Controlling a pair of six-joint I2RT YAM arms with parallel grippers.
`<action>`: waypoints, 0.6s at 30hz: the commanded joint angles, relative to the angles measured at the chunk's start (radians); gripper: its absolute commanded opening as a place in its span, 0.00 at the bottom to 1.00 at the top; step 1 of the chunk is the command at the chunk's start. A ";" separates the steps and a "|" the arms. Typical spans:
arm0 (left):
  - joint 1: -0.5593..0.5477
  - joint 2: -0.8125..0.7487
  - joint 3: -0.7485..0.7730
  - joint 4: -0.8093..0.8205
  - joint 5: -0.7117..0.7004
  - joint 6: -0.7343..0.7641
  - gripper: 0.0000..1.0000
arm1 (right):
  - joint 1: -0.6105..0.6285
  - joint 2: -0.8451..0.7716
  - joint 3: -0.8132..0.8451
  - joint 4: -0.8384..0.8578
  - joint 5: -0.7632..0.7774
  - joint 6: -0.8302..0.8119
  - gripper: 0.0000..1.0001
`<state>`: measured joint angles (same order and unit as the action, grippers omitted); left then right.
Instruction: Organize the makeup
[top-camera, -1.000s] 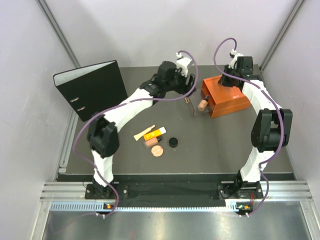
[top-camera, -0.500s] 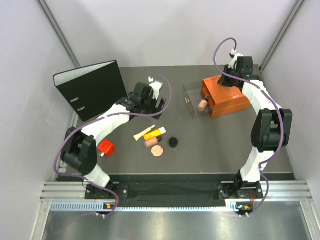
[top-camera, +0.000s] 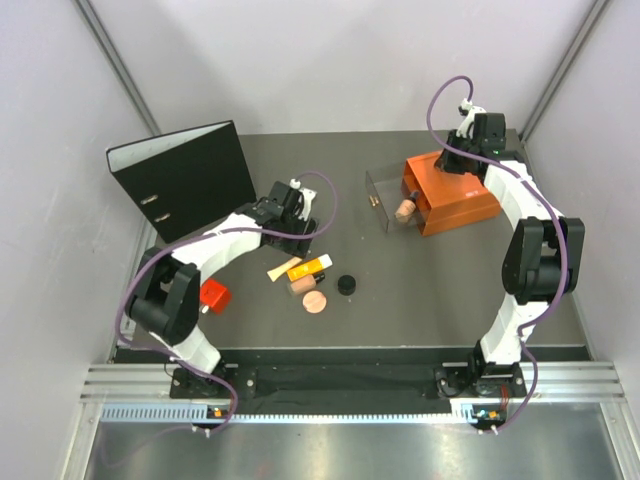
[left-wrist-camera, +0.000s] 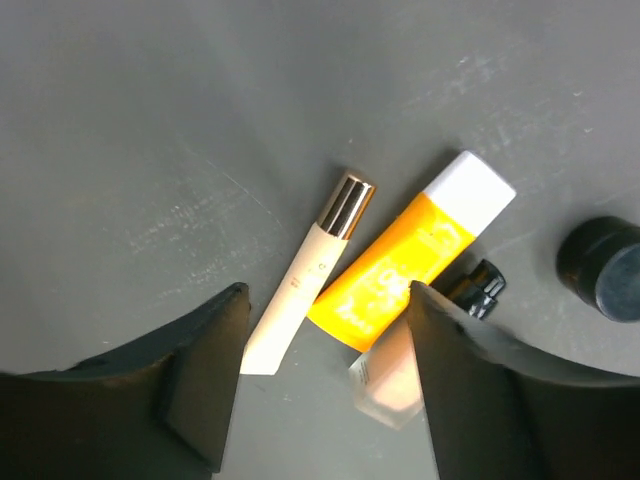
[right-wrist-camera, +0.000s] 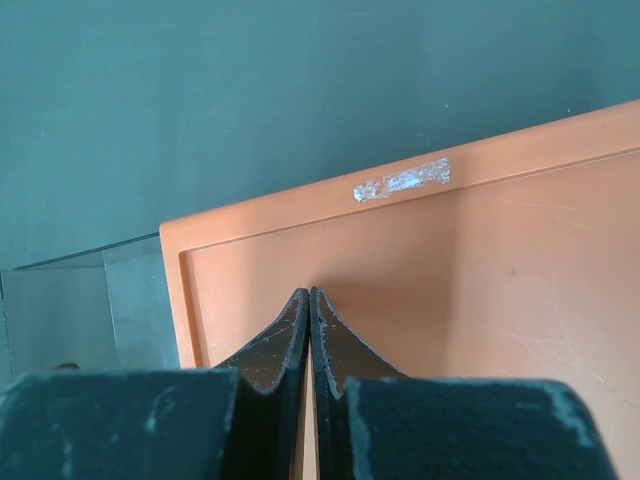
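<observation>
Two pieces are partly hidden. A pale beige bottle w/ black cap (left-wrist-camera: 390, 380) lies beside the orange-yellow tube w/ white cap (left-wrist-camera: 400, 265), its middle hidden by a left finger. The small black round jar (left-wrist-camera: 600, 265) is cut off at the left wrist view's right edge. The cream stick w/ gold cap (left-wrist-camera: 305, 300) lies just beside the tube; can't tell if they touch. Both long axes run diagonally, approx parallel, caps toward upper right in that view. A round pink-tan compact (top-camera: 315, 302) sits near them on the dark tabletop (top-camera: 430, 290). The left fingers (left-wrist-camera: 230, 315) hang above stick and tube, spread wide, holding nothing. The right fingers (right-wrist-camera: 300, 310) are pressed together, empty, over the orange box (right-wrist-camera: 450, 270).
</observation>
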<state>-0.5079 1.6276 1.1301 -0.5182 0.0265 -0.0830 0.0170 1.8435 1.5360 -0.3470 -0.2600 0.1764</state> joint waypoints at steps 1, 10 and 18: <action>0.015 0.063 -0.006 -0.008 0.006 -0.004 0.66 | -0.003 0.066 -0.051 -0.130 -0.001 -0.009 0.00; 0.016 0.167 0.039 0.038 0.044 0.017 0.63 | -0.003 0.056 -0.056 -0.129 0.004 -0.014 0.00; 0.017 0.268 0.108 0.061 0.042 0.022 0.54 | -0.003 0.043 -0.070 -0.126 0.008 -0.015 0.00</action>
<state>-0.4927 1.8233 1.1927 -0.5198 0.0795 -0.0757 0.0170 1.8439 1.5291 -0.3336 -0.2672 0.1764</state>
